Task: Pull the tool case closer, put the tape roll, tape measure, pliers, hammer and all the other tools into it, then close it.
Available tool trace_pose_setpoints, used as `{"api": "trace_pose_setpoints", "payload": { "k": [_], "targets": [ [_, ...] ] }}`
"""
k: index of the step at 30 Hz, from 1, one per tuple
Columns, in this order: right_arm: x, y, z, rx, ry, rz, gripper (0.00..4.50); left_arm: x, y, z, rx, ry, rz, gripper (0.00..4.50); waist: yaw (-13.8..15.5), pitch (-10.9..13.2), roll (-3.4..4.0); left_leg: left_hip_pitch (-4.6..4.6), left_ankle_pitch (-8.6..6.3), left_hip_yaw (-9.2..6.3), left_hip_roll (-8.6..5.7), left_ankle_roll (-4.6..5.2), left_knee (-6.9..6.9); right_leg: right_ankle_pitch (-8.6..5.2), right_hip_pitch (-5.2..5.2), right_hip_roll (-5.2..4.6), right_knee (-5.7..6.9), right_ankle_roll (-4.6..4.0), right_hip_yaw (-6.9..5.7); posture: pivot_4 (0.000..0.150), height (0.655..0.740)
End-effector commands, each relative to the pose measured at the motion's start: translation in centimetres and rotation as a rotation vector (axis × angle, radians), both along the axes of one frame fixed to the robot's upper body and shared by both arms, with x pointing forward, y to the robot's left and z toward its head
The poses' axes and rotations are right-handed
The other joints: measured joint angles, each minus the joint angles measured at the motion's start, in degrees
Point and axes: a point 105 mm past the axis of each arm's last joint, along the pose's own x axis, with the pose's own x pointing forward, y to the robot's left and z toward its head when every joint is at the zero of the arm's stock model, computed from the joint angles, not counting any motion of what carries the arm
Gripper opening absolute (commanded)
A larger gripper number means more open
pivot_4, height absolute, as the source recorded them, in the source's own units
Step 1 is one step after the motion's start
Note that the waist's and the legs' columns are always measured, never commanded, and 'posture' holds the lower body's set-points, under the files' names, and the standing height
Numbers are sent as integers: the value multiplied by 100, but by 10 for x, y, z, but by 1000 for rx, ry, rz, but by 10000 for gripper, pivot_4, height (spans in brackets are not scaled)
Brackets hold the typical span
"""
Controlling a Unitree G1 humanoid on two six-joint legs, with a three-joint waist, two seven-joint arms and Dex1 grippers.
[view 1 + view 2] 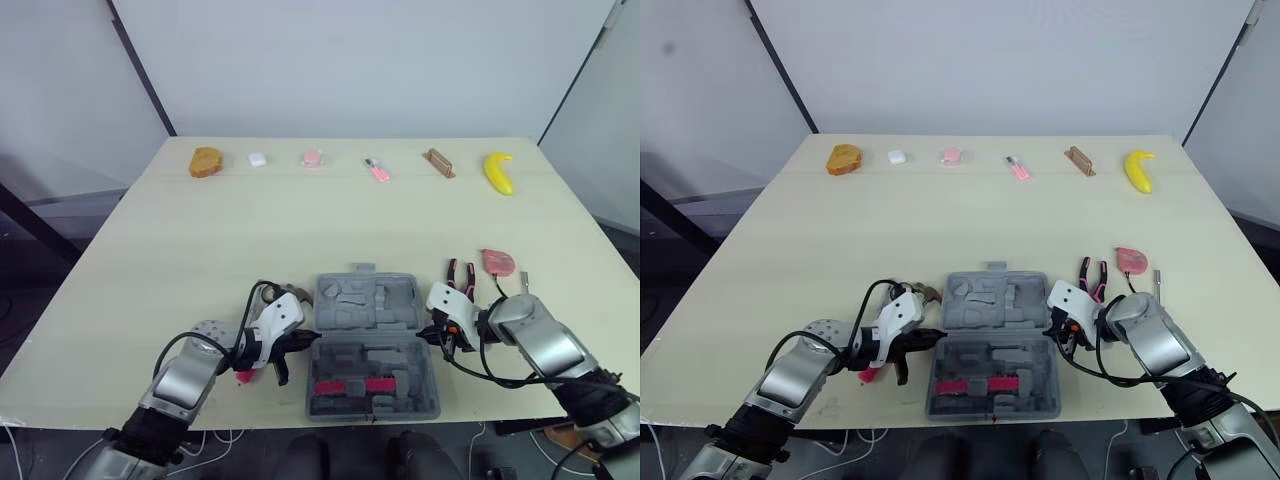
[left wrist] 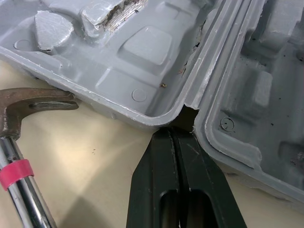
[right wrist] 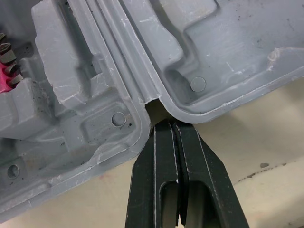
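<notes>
- Pale wooden table (image 1: 300,220): broad bare stretch between its near edge and a row of small things along the far edge, a banana (image 1: 499,172) among them.
- Grey tool case (image 1: 370,345): lying open flat at the near edge, between the two arms; red-pink pieces sit in its near half.
- Left gripper (image 2: 174,135): fingers pressed together, nothing between them, tips touching the hinge notch on the case's left side.
- Right gripper (image 3: 173,126): likewise closed and empty, tips at the hinge notch on the right side.
- Hammer (image 2: 10,147): on the table just left of the case, head near its wall.
- Pliers (image 1: 460,275): right of the case's far half.
- Pink tape measure (image 1: 498,262): just beyond the pliers.
</notes>
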Motion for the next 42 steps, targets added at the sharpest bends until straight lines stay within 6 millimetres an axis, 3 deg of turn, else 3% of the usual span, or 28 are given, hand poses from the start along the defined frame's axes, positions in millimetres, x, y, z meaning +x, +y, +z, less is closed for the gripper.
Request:
{"api": "trace_pose_setpoints", "payload": {
  "k": [1,42],
  "targets": [
    [-14,3,-9,2,56,26,0,-13,-1,-10,12,46,-23,674,0,-1,1,1,0,0,0,0,0,0,1,0,0,0,0,1500,7400],
    [-44,-4,-14,-10,109,24,0,-55,9,-31,23,139,-11,674,3,-35,2,12,-1,4,2,1,-2,-2,8,0,-1,0,5,1500,7400]
  ]
}}
